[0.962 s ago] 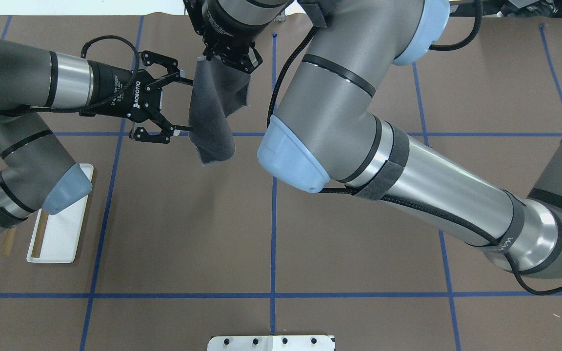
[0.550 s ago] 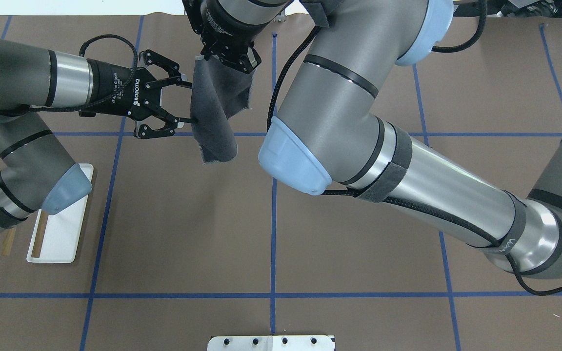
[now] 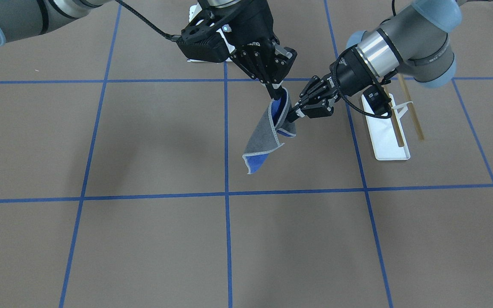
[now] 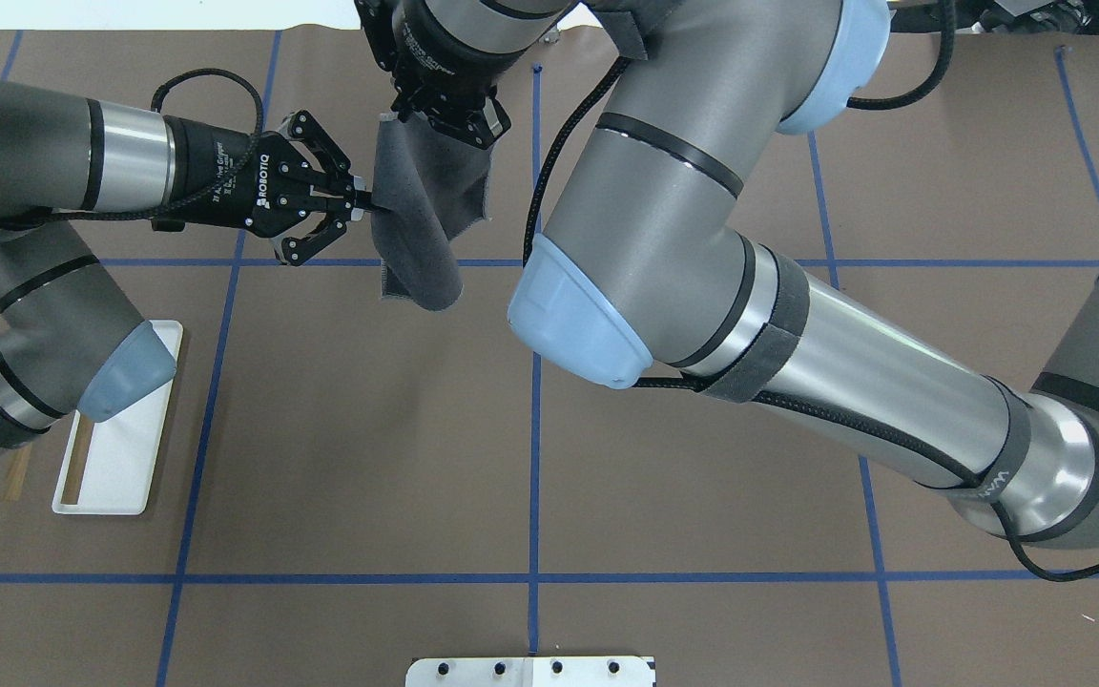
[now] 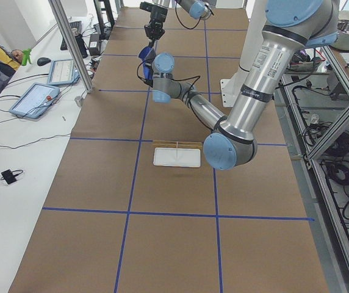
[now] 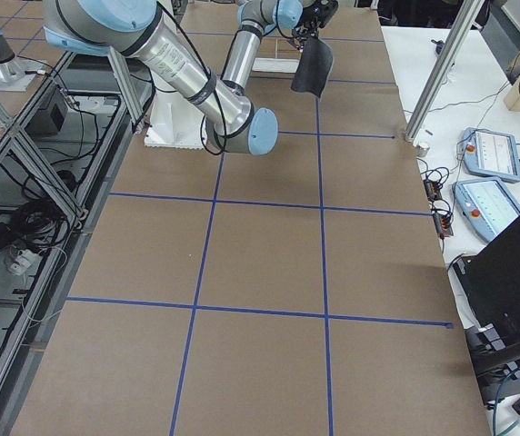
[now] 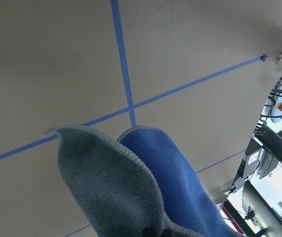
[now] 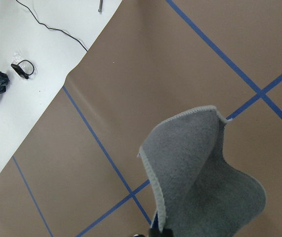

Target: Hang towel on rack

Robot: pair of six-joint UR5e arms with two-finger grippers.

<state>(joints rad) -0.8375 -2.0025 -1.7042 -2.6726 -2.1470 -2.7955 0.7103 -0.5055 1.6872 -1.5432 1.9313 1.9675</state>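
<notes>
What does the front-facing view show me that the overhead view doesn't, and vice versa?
Front-facing only: the towel's bright blue inner face, plus the rack's two wooden rods and thin upright, unobstructed. Overhead only: the towel reads all grey, and the left arm's elbow covers one end of the rack's base. Both: the right gripper pinching the towel's top, the left gripper shut on its side edge, the towel hanging above the table.

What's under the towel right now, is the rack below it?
Only bare brown table with blue tape lines. The towel hangs in the air, pinched by the right gripper and left gripper. The rack stands off to the side. Inside the towel's fold cannot be seen.
</notes>
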